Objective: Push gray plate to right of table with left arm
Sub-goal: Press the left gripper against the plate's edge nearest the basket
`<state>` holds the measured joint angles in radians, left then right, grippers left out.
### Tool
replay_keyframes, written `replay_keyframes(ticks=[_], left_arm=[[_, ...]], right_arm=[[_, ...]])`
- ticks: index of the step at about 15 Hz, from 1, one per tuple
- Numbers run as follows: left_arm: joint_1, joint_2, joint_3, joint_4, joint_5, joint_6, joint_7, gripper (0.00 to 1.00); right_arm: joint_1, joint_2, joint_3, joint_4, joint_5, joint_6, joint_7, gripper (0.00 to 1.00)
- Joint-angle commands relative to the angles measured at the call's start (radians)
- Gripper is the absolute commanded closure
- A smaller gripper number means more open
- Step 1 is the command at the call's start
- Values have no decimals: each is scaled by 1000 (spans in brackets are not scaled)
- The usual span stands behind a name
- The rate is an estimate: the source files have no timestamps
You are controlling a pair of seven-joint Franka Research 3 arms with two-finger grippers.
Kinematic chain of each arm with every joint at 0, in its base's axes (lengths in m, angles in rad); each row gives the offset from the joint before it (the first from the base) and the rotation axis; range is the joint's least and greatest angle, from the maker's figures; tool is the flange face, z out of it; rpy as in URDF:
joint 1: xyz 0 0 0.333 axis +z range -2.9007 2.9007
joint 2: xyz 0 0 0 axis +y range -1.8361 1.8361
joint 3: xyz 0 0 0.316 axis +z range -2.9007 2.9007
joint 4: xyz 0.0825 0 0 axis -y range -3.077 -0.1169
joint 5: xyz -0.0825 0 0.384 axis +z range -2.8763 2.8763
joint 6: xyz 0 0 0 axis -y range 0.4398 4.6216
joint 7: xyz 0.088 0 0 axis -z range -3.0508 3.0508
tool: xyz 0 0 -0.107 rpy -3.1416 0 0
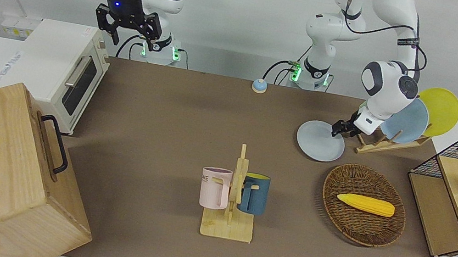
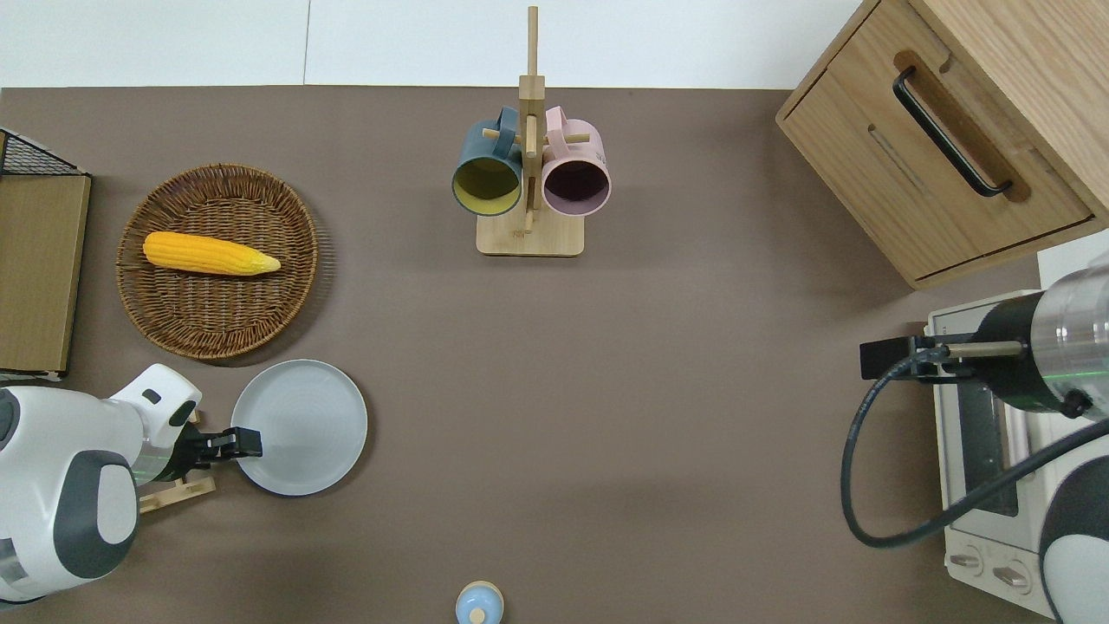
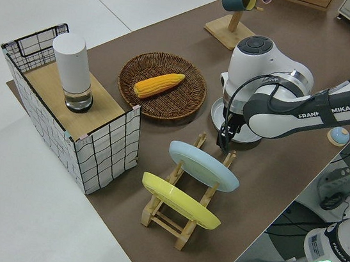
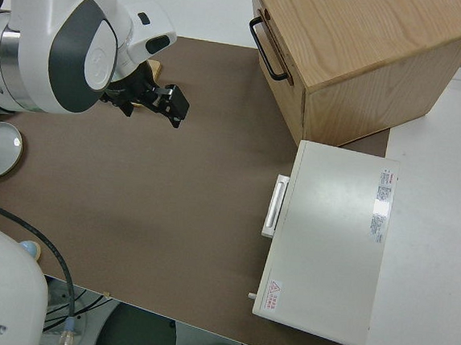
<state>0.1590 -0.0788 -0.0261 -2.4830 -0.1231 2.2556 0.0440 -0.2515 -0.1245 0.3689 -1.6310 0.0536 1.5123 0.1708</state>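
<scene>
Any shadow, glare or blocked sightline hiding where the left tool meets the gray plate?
Overhead view: even light, left tool over the rim of the gray plate, only a soft shadow. Front view: same, no glare. Left side view: the arm hides most of the plate.

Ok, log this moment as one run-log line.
phase: push setup | left tool: at rim of round pale gray plate, arm-end side | plate: flat on brown table | right arm: parked
</scene>
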Motion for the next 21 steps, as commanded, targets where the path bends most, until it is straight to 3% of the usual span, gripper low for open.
replay_keyframes(ticks=[1,7,14,21], left_arm=[[-16,-33,5,-42,-13,42,-13,400],[-19,-32,-12,-43,-13,44,-49,542],[-24,-32,-17,-43,-13,53,-85,999],[-38,-30,-31,-43,-13,53,-134,1000]], right_arm=[[-26,-27,15,-27,22,0,10,5],[-25,-27,15,-27,22,0,10,5],[-25,-27,15,-27,22,0,10,5],[-25,-27,15,-27,22,0,10,5]])
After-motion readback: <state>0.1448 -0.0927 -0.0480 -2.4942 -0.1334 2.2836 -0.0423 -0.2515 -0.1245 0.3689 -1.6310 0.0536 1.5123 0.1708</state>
